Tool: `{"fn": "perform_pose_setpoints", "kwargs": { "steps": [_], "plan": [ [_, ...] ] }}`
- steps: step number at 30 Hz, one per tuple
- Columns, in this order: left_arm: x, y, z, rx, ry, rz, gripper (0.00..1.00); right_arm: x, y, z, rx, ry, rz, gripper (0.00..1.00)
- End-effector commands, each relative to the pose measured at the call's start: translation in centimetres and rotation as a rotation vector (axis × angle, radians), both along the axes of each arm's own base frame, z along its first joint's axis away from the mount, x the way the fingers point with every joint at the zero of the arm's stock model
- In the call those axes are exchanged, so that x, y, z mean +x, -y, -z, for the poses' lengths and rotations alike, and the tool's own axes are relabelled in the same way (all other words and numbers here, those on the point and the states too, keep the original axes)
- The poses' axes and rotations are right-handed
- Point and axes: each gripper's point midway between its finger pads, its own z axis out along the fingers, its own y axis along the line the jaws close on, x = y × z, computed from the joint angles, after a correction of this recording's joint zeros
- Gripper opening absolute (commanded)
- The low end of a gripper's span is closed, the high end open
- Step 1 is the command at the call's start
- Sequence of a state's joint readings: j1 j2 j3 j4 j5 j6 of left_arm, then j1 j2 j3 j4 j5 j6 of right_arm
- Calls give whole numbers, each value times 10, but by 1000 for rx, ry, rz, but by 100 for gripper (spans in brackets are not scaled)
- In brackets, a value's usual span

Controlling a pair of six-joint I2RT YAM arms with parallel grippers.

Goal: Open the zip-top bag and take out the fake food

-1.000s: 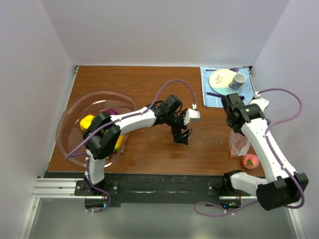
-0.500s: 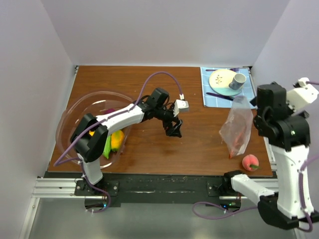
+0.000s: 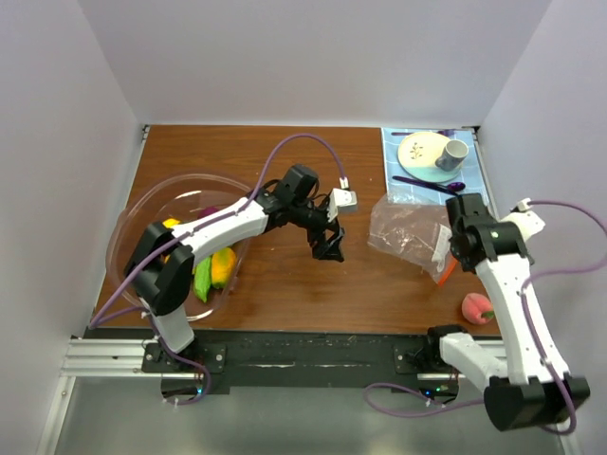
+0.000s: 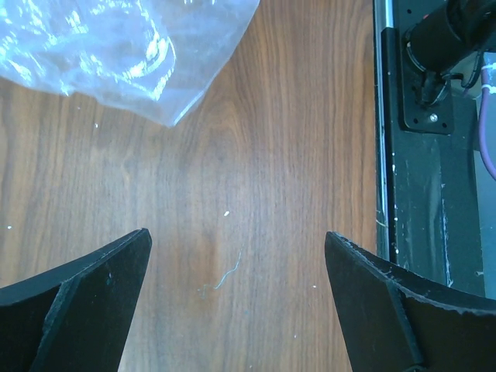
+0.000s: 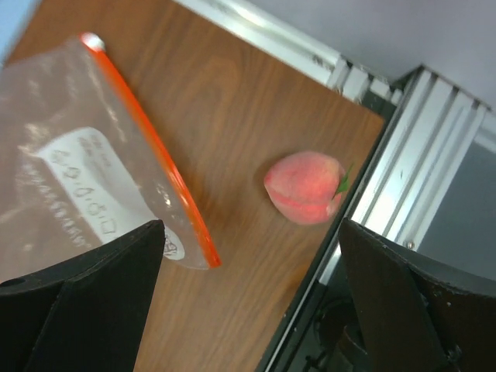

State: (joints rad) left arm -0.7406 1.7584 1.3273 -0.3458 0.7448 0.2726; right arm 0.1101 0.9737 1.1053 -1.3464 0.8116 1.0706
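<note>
The zip-top bag (image 3: 403,230) lies slack on the surface (image 3: 285,294), right of centre in the top view, and looks empty. Its orange zip strip (image 5: 166,177) crosses the left half of the right wrist view. Most of the fake food (image 3: 223,268) sits in the clear bowl (image 3: 128,223) at the left. A peach (image 5: 304,186) rests near the strip, not touching it. The left jaws and the right jaws stand released, gripping nothing. The step in hand is probably that peach. The right jaws should centre over it, straddle its widest part and close gently, since a round shape could roll toward the rail.
</note>
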Motion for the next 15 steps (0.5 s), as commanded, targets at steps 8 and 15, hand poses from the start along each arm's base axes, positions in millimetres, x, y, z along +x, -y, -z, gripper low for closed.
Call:
{"fn": "perform_pose_setpoints", "kwargs": {
  "steps": [8, 15],
  "plan": [
    [-9, -10, -20, -9, 48, 39, 100, -41, 0, 57, 6, -267, 277, 99],
    [-11, -15, -19, 11, 50, 33, 100, -50, -1, 70, 28, -214, 373, 99]
  ]
}}
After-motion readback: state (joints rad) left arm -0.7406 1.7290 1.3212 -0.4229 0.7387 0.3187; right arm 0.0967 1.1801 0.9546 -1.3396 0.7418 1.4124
